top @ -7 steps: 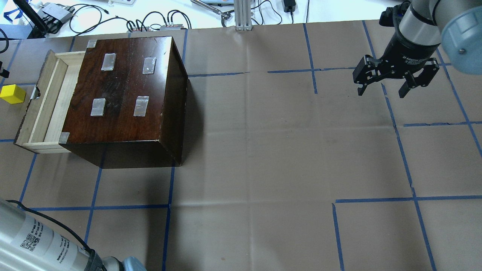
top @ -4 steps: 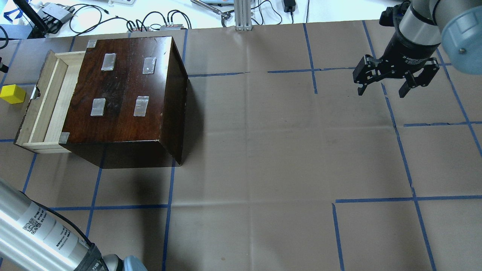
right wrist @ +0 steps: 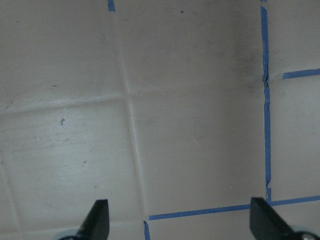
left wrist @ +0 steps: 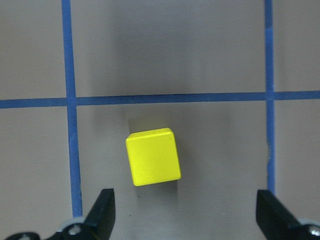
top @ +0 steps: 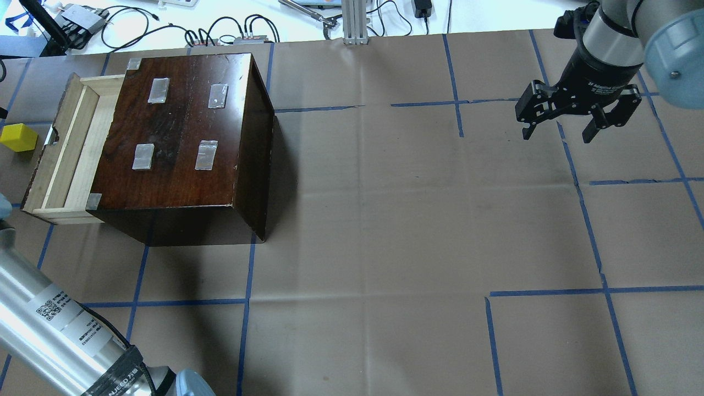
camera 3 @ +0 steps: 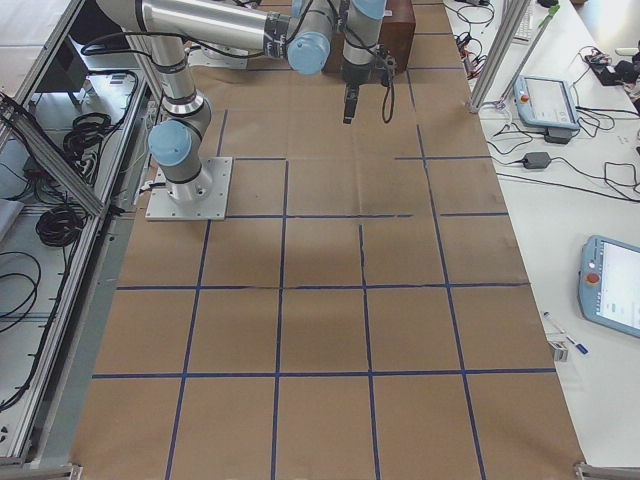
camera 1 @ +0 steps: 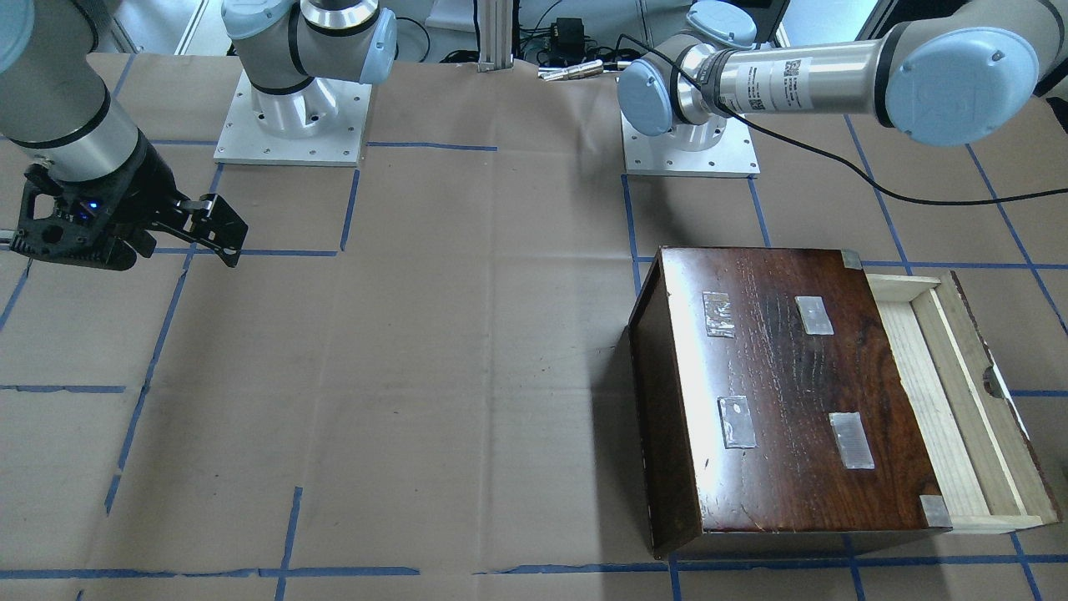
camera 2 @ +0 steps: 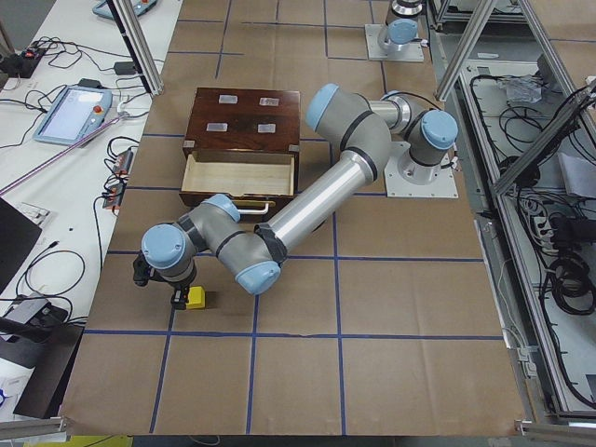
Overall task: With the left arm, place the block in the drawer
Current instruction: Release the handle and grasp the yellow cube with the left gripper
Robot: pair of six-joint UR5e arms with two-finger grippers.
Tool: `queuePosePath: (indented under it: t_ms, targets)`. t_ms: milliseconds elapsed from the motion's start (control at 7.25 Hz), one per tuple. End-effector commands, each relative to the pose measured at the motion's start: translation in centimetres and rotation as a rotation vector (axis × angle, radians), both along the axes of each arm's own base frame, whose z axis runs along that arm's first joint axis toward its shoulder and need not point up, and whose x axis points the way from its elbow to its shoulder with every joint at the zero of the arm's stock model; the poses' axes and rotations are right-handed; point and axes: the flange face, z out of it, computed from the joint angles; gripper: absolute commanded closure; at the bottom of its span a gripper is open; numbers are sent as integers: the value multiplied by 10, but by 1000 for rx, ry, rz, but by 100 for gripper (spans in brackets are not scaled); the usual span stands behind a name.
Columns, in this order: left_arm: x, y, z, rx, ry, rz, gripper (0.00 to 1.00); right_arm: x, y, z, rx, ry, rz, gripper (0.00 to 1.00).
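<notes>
The yellow block lies on the brown paper, ahead of my left gripper's open fingers, nearer the left finger than the right. It also shows at the overhead view's left edge and in the exterior left view, with my left gripper hovering beside it. The drawer stands pulled out of the dark-brown box and shows only bare pale wood inside. My right gripper is open and empty, hanging over the table far to the right.
Cables and small devices lie along the far table edge beside an aluminium post. My left arm's link crosses the near left corner. Blue tape lines grid the paper.
My left arm's link has swung further into the overhead view at the bottom left. The block, drawer and right arm have not moved.
</notes>
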Motion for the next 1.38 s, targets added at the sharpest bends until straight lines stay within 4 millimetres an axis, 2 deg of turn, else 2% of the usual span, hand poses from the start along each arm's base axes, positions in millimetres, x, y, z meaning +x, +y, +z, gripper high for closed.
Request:
queuePosePath:
  t_ms: [0,276,414,552,690,966,1103,1241]
  targets:
    - [7,-8,-42,9,6,2,2,0,0,0,1,0,0,0]
    - [13,-10,-74,34,-6,4,2,0,0,0,1,0,0,0]
    - [13,-10,-84,39,1,2,2,0,0,0,1,0,0,0]
    - [13,-10,-82,35,-1,2,5,0,0,0,1,0,0,0]
    - [12,-11,-83,35,-1,0,25,0,0,0,-1,0,0,0]
    - [11,-12,-81,32,0,-3,59,0,0,0,-1,0,0,0]
    - [10,-12,-74,24,-3,-3,66,0,0,0,-1,0,0,0]
    - [11,-11,-61,12,-10,-3,66,0,0,0,-1,0,0,0]
